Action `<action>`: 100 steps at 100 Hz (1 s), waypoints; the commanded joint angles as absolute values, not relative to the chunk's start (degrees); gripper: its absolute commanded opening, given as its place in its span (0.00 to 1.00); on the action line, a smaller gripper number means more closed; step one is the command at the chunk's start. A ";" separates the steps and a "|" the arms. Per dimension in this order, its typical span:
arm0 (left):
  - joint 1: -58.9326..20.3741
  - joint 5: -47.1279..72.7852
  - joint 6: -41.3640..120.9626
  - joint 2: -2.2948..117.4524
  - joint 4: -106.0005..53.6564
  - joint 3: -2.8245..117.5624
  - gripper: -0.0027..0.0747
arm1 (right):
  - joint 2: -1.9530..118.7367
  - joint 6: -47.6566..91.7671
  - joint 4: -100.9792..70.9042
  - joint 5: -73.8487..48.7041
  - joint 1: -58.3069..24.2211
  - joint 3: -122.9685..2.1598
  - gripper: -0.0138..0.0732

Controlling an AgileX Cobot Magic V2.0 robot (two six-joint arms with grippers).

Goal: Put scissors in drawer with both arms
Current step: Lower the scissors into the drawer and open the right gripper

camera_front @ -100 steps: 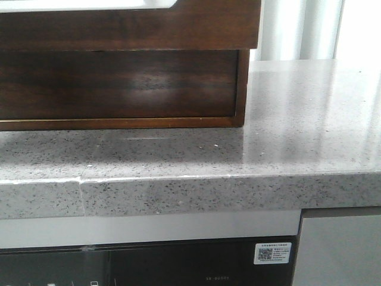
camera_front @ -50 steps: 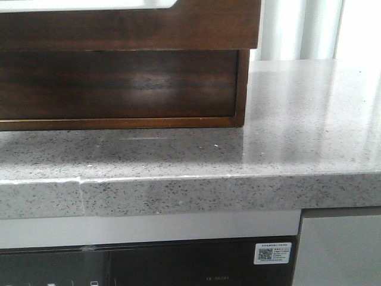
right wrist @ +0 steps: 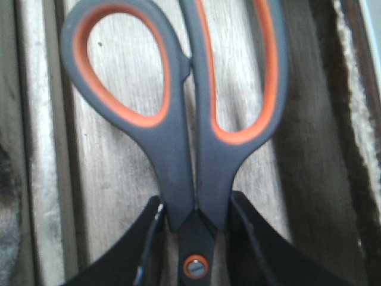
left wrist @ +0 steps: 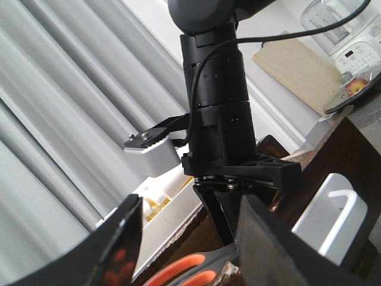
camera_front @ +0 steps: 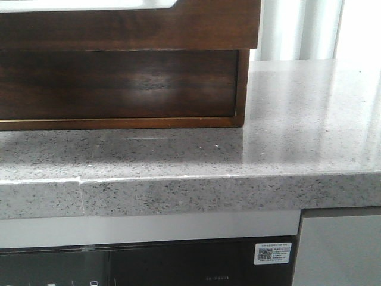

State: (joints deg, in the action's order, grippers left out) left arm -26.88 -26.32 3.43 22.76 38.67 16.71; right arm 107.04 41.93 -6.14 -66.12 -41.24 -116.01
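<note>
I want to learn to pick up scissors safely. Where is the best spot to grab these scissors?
Grip the scissors at the narrow neck just above the pivot screw, where both handle shanks run side by side, squeezing from the two flat outer sides. The right tool already holds them there, a finger on each side. The orange-lined loops are wide and curved, so fingers would slip there.

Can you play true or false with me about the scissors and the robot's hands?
1. The right tool is pinching the scissors near their pivot. True.
2. The scissors' finger loops are lined in blue. False: the lining is orange.
3. In the front view, the scissors lie on the grey counter. False: no scissors show there.
4. The left tool is open. True: its fingers stand apart, holding nothing.
5. A white clip sits on the brown wood. True.
</note>
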 commanded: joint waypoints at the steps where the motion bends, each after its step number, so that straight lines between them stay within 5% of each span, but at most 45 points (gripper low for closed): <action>1: -27.05 -29.10 2.70 23.06 36.66 18.22 0.44 | 104.05 42.56 -6.63 -63.92 -41.28 -117.85 0.31; 21: -27.05 -29.10 2.70 23.06 36.66 18.22 0.44 | 104.05 42.19 -6.63 -64.02 -41.28 -117.85 0.40; 74: -27.05 -29.10 2.66 23.06 34.50 19.05 0.44 | 101.94 36.35 -6.63 -62.73 -41.28 -123.24 0.39; 100: -27.05 -27.87 2.66 19.58 32.48 19.05 0.44 | 96.20 33.78 -8.36 -68.09 -41.28 -123.24 0.14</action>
State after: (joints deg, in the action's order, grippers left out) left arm -26.88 -25.75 3.39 20.73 34.85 16.97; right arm 101.14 34.38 -7.15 -67.89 -41.24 -121.40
